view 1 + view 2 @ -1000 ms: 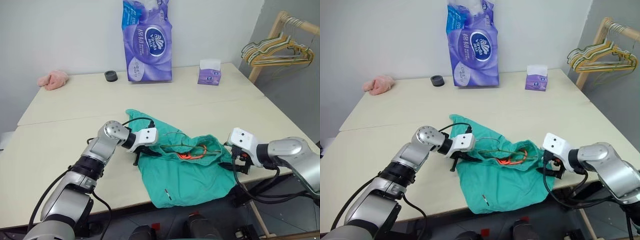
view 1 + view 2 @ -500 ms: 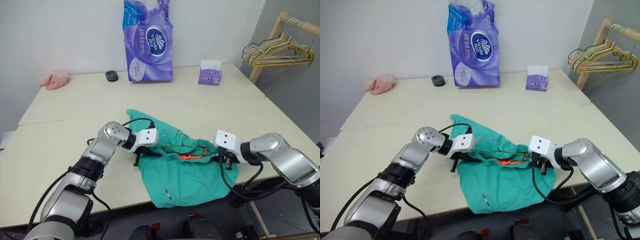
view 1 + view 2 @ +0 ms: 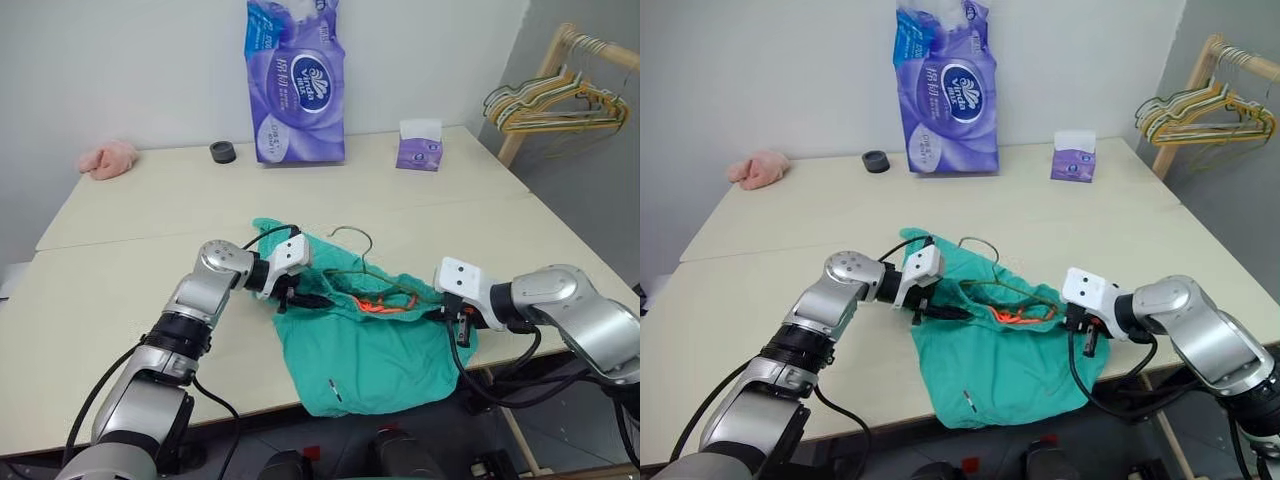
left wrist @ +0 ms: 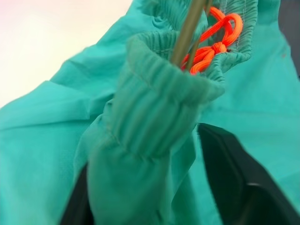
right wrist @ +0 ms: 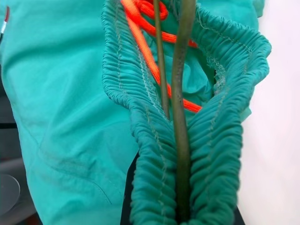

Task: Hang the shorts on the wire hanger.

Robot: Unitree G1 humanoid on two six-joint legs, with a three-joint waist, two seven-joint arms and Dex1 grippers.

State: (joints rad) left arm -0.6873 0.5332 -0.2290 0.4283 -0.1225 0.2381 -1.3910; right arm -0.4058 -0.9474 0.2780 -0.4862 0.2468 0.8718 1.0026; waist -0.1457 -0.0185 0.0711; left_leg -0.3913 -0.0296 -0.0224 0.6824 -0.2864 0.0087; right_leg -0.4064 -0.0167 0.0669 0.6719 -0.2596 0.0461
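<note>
A: State the position and axis of the teal-green cloth shorts [image 3: 370, 340].

B: The shorts lie at the near edge of the pale table [image 3: 150, 200], between the two arms; the gathered waistband runs side to side, from one gripper to the other; the legs point toward the near edge and hang over it; a small white tag [image 3: 334, 381] sits on the lower front; an orange drawstring [image 3: 385, 303] lies knotted at the waistband.

A: And the thin olive-brass wire hanger [image 3: 352, 236]?

B: Its long axis follows the waistband, inside the cloth; the hook rises out of the waistband toward the far side of the table.

A: Gripper condition?

B: The left gripper [image 3: 305, 298] stands partly open, with a fold of waistband between its black fingers [image 4: 234, 178]; whether it grips cannot be told; the right gripper [image 3: 1087, 335] is clamped tight on the waistband and the hanger wire together.

A: Legible markings?

B: A tall purple tissue pack [image 3: 295, 80] stands at the far wall, printed with a round white-and-blue logo; the lettering cannot be read; a small purple tissue box [image 3: 419, 146] stands to its right; no text is readable there either.
</note>
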